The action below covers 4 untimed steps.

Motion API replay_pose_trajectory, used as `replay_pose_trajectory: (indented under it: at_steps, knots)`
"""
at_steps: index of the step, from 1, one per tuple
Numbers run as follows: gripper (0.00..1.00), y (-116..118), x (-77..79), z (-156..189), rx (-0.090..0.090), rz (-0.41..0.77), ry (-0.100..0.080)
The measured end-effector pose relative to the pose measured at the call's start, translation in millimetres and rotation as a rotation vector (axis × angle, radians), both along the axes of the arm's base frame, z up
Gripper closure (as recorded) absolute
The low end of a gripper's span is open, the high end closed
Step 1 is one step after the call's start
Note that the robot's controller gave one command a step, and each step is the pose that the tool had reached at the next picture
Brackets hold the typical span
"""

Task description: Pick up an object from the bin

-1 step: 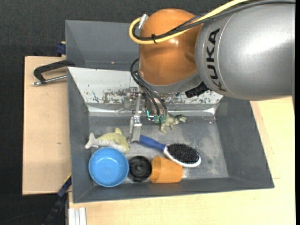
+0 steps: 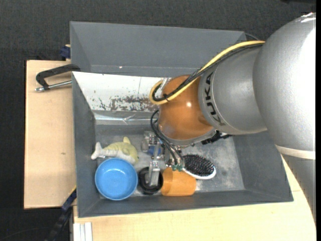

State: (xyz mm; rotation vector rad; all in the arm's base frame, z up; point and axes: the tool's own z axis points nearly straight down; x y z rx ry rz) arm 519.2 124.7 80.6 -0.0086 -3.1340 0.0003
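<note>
Tool (image 2: 154,170) low by the bin (image 2: 200,204) front wall, between blue bowl (image 2: 116,180) and orange cup (image 2: 179,184); opening cannot be told

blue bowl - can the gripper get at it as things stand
Probably yes: the blue bowl lies open side up with nothing on top, right beside the gripper. The fish toy and a black ring crowd its rim.

Grey metal bin (image 2: 150,46), floor scuffed. At front left stands a blue bowl (image 2: 116,179), with a pale yellow toy fish (image 2: 119,150) just behind it. A black ring (image 2: 145,185) lies between the bowl and an orange cup (image 2: 180,184). A black hairbrush (image 2: 199,166) lies just behind the cup.
</note>
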Motion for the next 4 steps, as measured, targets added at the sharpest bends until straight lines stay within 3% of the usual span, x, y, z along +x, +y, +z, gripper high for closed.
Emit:
replay_pose_trajectory:
  at_steps: [1,2,3,4]
  knots:
    - [0.0,-47.8,27.7,-7.5,0.006,-0.002,-0.016]
    - [0.0,-41.6,-9.3,-8.6,0.003,0.428,-0.011]
    - [0.0,-38.6,-26.8,-9.5,0.004,0.855,-0.009]
    - [1.0,-39.6,-27.0,-7.3,0.003,0.852,-0.004]
